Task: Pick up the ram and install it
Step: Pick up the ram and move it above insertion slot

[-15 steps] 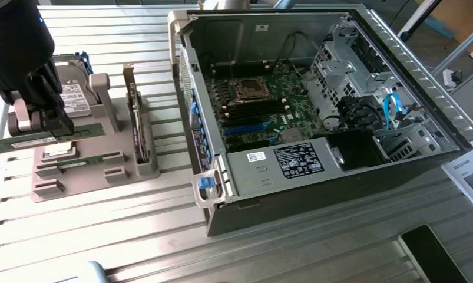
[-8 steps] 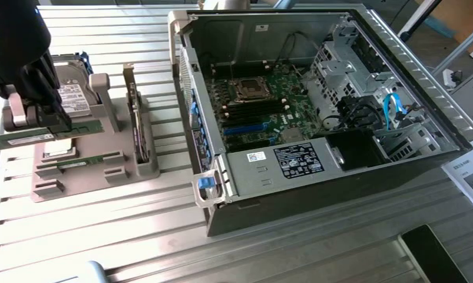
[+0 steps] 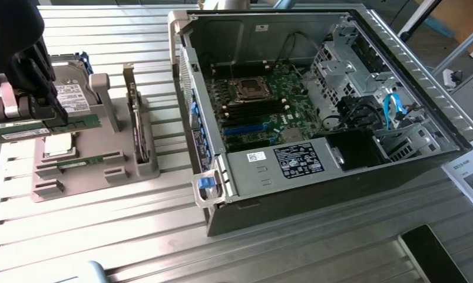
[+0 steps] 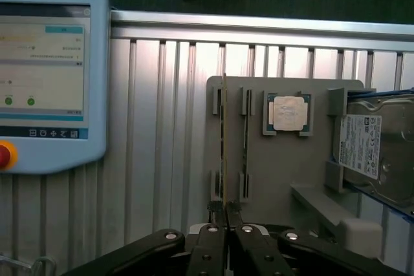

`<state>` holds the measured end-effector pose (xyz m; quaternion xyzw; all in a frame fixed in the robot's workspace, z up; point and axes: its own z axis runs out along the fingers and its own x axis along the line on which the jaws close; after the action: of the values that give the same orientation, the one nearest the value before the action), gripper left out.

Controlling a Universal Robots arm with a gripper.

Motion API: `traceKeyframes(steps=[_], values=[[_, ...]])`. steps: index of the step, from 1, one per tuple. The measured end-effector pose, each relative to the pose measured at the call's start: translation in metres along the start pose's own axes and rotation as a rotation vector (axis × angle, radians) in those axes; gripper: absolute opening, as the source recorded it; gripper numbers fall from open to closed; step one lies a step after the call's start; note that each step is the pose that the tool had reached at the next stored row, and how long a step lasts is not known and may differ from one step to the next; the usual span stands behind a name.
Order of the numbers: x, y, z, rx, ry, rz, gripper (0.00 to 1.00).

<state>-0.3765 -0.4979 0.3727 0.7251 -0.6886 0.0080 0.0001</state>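
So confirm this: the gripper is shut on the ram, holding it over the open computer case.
Wrong place. The gripper is shut on the ram, holding it over the grey holder, to the exterior view's left of the open computer case, as the exterior view shows.

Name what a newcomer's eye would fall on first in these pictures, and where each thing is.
The open computer case, motherboard exposed, takes up the exterior view's right. At that view's left the gripper is shut on the ram, a thin green stick, at the grey holder. A teach pendant with a lit screen sits beside the holder in the wrist view.
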Motion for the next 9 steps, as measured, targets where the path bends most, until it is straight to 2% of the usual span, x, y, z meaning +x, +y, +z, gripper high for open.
traceKeyframes(steps=[9], values=[[0.0001, -0.0001, -0.0087, 0.0001, -0.0001, 0.001, 0.12]])
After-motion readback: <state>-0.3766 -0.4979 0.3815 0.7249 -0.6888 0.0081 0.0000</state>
